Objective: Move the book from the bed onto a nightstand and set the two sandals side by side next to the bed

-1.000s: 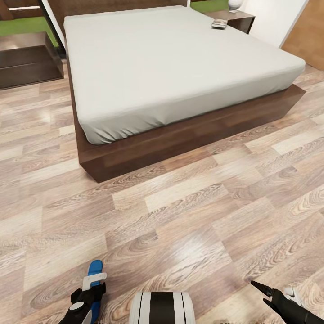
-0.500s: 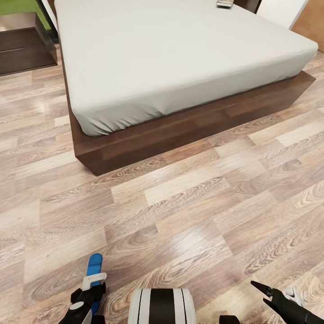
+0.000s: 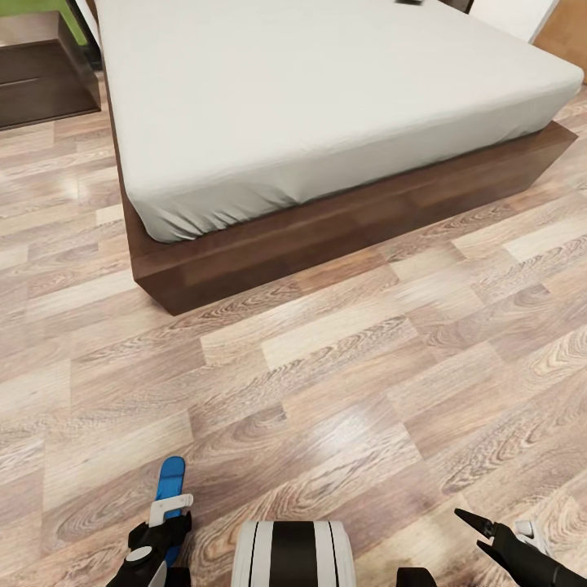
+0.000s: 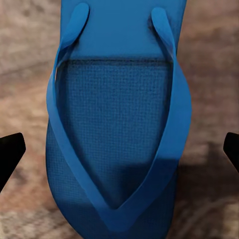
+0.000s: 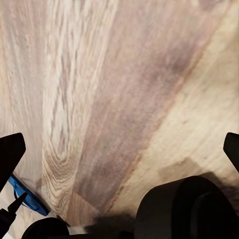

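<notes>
The left gripper [image 3: 167,522] is open and empty above a flat bright-blue sandal [image 3: 170,487] on the floor in front of the robot, the sole jutting forward past the fingers in the head view. In the left wrist view the blue sandal [image 4: 117,124] lies on the wood-plank floor with its V-shaped thong straps facing the camera and the two black fingertips [image 4: 11,155] showing at either edge, wide of the sole. That view does not show the pads pressing on it, so the sandal is not held. Lying under the open gripper like this, it looks set for grasping rather than for placing.

The right gripper [image 3: 481,530] is spread and grasps nothing; its dark pointed fingertip juts out above the light-brown wooden plank floor [image 3: 342,383]. In the right wrist view the black fingertips [image 5: 12,152] stand apart over bare planks, with a strip of blue at one corner.

Beyond the arms, the large low bed [image 3: 326,106] with its plain light-grey mattress and dark-brown wooden platform frame stands well apart from the robot, one corner of the frame nearest. A small dark object lies at the far edge of the mattress, cut off by the frame of the picture and too small to name. A dark-brown low wooden cabinet [image 3: 41,77] stands beside the bed's far left side.

No brand, label or legible writing appears anywhere.
</notes>
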Robot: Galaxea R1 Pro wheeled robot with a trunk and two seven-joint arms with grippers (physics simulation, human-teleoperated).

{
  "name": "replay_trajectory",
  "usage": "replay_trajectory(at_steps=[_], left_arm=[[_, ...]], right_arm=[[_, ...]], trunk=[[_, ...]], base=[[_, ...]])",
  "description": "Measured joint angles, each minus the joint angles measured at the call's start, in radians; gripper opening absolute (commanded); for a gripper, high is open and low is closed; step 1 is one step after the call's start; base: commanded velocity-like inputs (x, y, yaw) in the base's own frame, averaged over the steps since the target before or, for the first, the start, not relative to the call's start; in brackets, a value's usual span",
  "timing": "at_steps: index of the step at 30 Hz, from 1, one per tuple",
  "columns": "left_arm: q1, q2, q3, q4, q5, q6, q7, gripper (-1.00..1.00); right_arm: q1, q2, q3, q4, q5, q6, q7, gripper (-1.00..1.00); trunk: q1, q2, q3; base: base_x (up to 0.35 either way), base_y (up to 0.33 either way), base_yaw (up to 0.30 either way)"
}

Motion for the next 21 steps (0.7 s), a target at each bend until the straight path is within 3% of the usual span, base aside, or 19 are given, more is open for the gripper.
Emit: replay_trajectory(at_steps=[12, 17, 21], left_arm=[[0.000, 0.000, 0.001, 0.000, 0.000, 0.000, 0.000, 1.00], [0.000, 0.000, 0.001, 0.000, 0.000, 0.000, 0.000, 1.00], [0.000, 0.000, 0.001, 0.000, 0.000, 0.000, 0.000, 1.00]], right_arm=[[0.000, 0.000, 0.000, 0.000, 0.000, 0.001, 0.000, 1.00], [0.000, 0.000, 0.000, 0.000, 0.000, 0.002, 0.000, 1.00], [0.000, 0.000, 0.000, 0.000, 0.000, 0.003, 0.000, 1.00]], trunk=[[0.000, 0.000, 0.000], [0.002, -0.001, -0.019], [0.002, -0.001, -0.019]], base=[[0.000, 0.000, 0.000], [0.000, 0.000, 0.000], [0.000, 0.000, 0.000]])
